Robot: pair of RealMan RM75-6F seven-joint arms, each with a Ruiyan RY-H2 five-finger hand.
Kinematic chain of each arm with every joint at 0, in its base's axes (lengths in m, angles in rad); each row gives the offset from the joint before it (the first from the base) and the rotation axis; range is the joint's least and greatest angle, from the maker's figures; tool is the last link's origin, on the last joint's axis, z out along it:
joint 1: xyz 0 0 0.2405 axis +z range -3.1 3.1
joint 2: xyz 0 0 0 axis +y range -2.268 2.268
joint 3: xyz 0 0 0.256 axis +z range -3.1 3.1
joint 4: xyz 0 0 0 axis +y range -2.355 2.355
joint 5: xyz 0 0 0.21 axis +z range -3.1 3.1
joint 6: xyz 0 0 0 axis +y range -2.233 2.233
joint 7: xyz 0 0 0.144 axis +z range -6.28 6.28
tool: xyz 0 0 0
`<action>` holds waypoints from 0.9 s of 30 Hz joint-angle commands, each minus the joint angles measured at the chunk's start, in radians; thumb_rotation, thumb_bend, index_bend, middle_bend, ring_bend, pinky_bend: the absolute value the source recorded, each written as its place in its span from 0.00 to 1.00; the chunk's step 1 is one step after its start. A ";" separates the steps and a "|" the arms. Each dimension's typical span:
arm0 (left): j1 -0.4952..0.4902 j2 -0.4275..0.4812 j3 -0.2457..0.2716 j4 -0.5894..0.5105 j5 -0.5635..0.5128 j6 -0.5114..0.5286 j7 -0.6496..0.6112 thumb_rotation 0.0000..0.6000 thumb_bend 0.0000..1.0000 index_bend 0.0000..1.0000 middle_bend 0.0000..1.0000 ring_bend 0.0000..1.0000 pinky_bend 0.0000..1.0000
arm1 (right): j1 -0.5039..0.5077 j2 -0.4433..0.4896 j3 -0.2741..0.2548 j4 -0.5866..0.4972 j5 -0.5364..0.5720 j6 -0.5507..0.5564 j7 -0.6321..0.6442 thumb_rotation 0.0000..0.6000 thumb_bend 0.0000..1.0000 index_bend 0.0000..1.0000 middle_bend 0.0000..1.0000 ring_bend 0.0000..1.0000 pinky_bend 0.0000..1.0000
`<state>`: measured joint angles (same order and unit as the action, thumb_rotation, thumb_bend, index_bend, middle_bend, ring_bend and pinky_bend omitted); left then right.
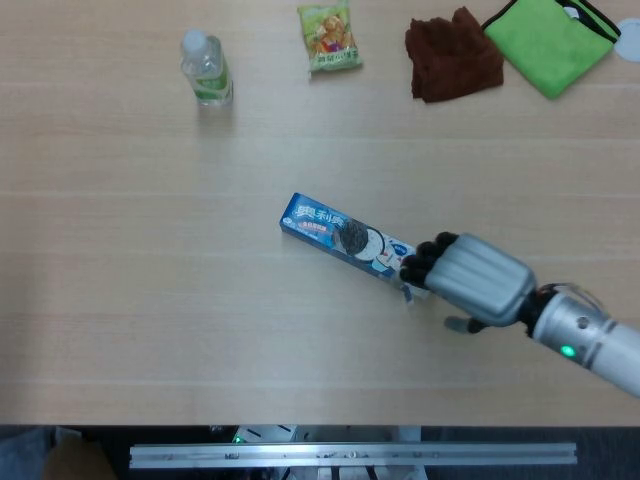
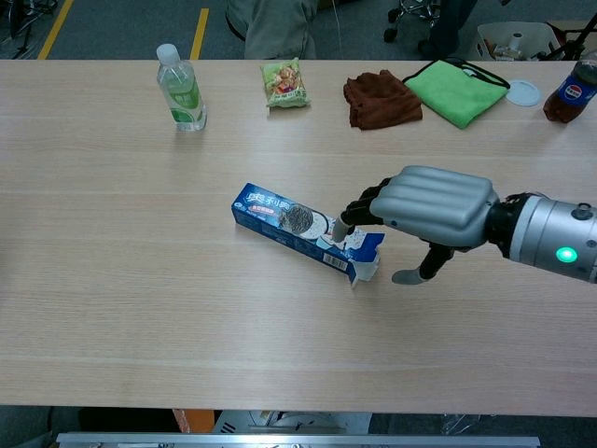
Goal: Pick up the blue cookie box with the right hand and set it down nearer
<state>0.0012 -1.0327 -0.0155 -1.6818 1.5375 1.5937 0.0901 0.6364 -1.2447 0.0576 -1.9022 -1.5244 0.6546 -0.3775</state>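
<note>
Blue cookie box [image 1: 360, 241] lies flat at mid-desk [image 1: 150, 300], well this side of the water bottle [image 1: 206, 68]. I see my right robot hand [image 1: 470, 281] over its flap end, fingers spread, grasping nothing.

The blue cookie box [image 1: 348, 240] [image 2: 300, 230] lies flat near the middle of my table [image 1: 150, 300] [image 2: 140, 299], long and slim, slanting from far-left to near-right. Its right end flap hangs open. A cookie picture shows on top.
</note>
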 commanded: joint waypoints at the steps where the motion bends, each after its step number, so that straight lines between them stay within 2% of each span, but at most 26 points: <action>1: 0.002 0.000 0.000 0.001 0.003 0.004 -0.004 1.00 0.26 0.29 0.24 0.19 0.26 | 0.057 -0.092 0.008 0.053 0.078 -0.053 -0.086 1.00 0.18 0.28 0.32 0.28 0.33; 6: 0.009 -0.001 0.000 0.011 0.001 0.009 -0.015 1.00 0.26 0.29 0.24 0.19 0.26 | 0.104 -0.192 -0.001 0.107 0.177 -0.071 -0.180 1.00 0.18 0.28 0.32 0.28 0.33; 11: 0.014 -0.002 0.000 0.021 -0.002 0.013 -0.029 1.00 0.26 0.29 0.24 0.19 0.26 | 0.133 -0.248 -0.023 0.142 0.246 -0.054 -0.256 1.00 0.18 0.28 0.32 0.28 0.33; 14: 0.015 -0.002 -0.001 0.024 -0.002 0.015 -0.033 1.00 0.26 0.29 0.24 0.19 0.26 | 0.139 -0.255 -0.031 0.148 0.264 -0.043 -0.277 1.00 0.18 0.28 0.32 0.28 0.33; 21: 0.018 -0.005 0.000 0.042 -0.005 0.010 -0.048 1.00 0.26 0.29 0.24 0.19 0.26 | 0.157 -0.246 -0.064 0.186 0.389 0.023 -0.366 1.00 0.18 0.28 0.32 0.28 0.33; 27: 0.020 -0.009 -0.002 0.051 -0.007 0.012 -0.058 1.00 0.26 0.29 0.24 0.19 0.26 | 0.173 -0.230 -0.061 0.222 0.475 0.085 -0.394 1.00 0.18 0.28 0.32 0.28 0.33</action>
<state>0.0211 -1.0416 -0.0173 -1.6315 1.5309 1.6060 0.0328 0.8028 -1.4819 -0.0051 -1.6938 -1.0682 0.7190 -0.7630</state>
